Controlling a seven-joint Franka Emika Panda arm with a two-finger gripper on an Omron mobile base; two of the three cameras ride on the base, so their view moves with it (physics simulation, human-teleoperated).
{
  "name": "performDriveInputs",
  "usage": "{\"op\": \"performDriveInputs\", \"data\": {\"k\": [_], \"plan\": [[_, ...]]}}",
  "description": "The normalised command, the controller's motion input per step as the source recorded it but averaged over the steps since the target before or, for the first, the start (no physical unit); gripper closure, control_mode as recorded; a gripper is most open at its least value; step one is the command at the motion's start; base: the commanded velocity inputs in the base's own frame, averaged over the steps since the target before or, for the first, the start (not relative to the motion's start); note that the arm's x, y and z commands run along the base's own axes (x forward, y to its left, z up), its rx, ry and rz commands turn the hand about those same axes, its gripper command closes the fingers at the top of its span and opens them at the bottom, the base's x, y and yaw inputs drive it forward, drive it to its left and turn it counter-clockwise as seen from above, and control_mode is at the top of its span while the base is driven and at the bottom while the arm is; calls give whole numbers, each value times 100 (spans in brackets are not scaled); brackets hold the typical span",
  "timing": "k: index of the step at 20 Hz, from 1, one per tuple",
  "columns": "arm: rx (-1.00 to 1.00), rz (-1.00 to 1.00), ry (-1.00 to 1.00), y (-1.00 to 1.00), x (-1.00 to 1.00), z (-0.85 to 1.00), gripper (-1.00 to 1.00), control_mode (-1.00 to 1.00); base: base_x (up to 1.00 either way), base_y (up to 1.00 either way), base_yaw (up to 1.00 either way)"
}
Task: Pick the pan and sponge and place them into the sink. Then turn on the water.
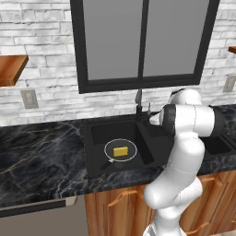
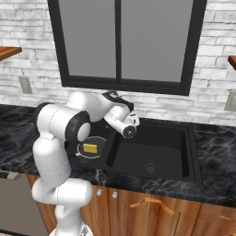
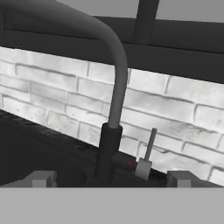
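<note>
Nearest to us, wooden cabinet fronts (image 2: 152, 207) with curved handles run beneath the black marble counter (image 1: 41, 156). Our white arm rises in front of them and bends forward over the black matte double-basin sink (image 2: 154, 150) set into that counter.

In the left basin we see the round shallow dark-grey pan with a thin whitish rim (image 1: 109, 153), its short dark handle pointing toward the counter's front edge. The small yellow rectangular sponge (image 1: 120, 151) lies inside the pan, resting on its flat bottom. From the right base view the same pan (image 2: 83, 150) and sponge (image 2: 90, 148) show just past our elbow joint, in the basin on our left. The right basin holds nothing but its round drain (image 2: 150, 168).

Further on, our two-finger gripper (image 3: 111, 178) faces the slim upright dark faucet with a grey curved spout (image 3: 109, 144), close to its base. The two fingertips (image 3: 41, 178) stand wide apart, one at either side of the faucet's column, and grip nothing. Just beside the column a thin grey lever (image 3: 148, 153) stands up from a small block. We see no water coming from the spout.

Behind the faucet runs a whitish brick wall (image 1: 46, 83), and above it a dark-framed window (image 1: 143, 41). A pale wall socket (image 1: 29, 98) sits on the bricks to the left, below a brown wooden shelf (image 1: 11, 68).
</note>
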Motion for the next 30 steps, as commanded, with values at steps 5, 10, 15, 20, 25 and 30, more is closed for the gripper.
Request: {"op": "performDriveInputs", "data": {"k": [5, 10, 15, 20, 25, 30], "plan": [[11, 1, -4, -14, 24, 1, -100, -100, 0, 0, 0], [5, 0, 0, 0, 42, 0, -100, -100, 0, 0, 0], [1, 0, 0, 0, 41, 0, -100, -100, 0, 0, 0], [1, 0, 0, 0, 36, 0, -100, -100, 0, 0, 0], [1, 0, 0, 0, 28, -5, -100, -100, 0, 0, 0], [3, 0, 0, 0, 29, -13, -100, -100, 0, 0, 0]]}}
